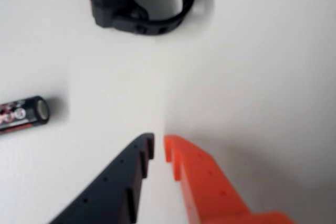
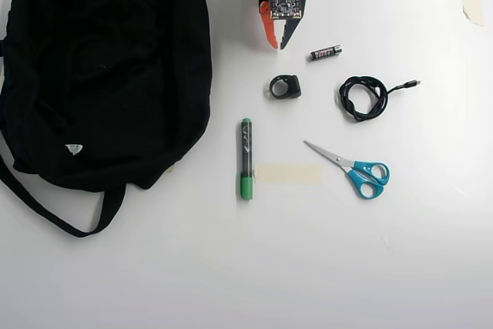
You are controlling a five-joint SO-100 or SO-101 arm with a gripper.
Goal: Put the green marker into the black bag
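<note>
The green marker [image 2: 246, 158] lies lengthwise on the white table, black barrel with green ends, just right of the black bag [image 2: 100, 67]. The bag fills the overhead view's upper left, with a strap trailing toward the bottom. My gripper [image 2: 276, 45] hangs near the top centre, well above the marker in that picture and apart from it. In the wrist view the gripper [image 1: 159, 142] shows a black and an orange finger almost touching, shut on nothing. The marker and the bag are out of the wrist view.
A small black ring-shaped part [image 2: 285, 86] [image 1: 142, 1] lies just ahead of the fingertips. A battery [image 2: 326, 52] [image 1: 23, 114] lies beside them. A coiled black cable [image 2: 363, 96], blue-handled scissors [image 2: 350, 167] and a tape strip [image 2: 287, 173] lie to the right of the marker.
</note>
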